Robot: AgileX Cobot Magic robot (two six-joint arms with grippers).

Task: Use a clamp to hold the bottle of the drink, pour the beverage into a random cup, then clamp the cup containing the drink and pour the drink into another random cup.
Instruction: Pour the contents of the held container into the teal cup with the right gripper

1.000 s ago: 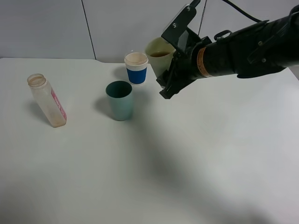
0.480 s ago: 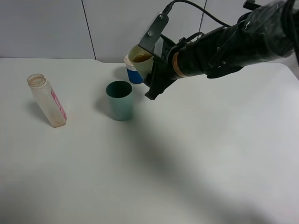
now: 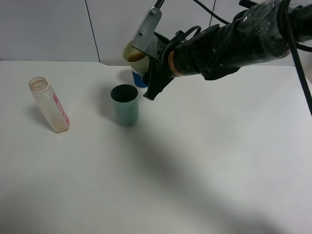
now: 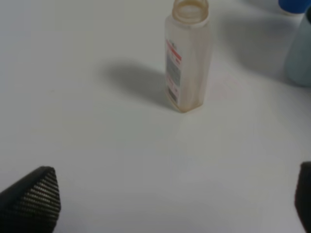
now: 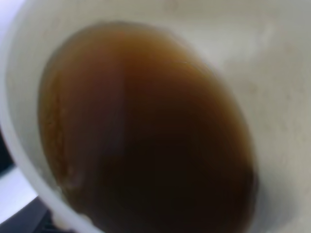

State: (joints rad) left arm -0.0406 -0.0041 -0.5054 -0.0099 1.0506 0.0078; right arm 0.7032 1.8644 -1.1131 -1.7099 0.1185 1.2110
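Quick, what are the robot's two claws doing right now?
Left gripper: open, holding nothing.
Right gripper: closed on the yellow-green cup, lifted off the table, with brown drink in it.

1. Overhead view: bright, even, cool-white light across the desk (image 3: 219,170), with no glare.
2. Shadows are soft. The bottle (image 3: 48,105) and the teal cup (image 3: 125,105) each drop a faint grey patch to their left, so light leans in from the right.
3. A broad, fuzzy shadow of the right arm (image 3: 229,39) runs diagonally over the desk.
4. Left wrist view: slightly hazy, with a grey shadow beside the bottle's labelled face. The left hand (image 4: 167,201) shows only dark fingertips (image 4: 34,199) at the frame corners.
5. Right wrist view: far too close and fully out of focus. The beverage (image 5: 146,131) is a dark brown blur and the pale cup (image 5: 252,53) wall is smeared.
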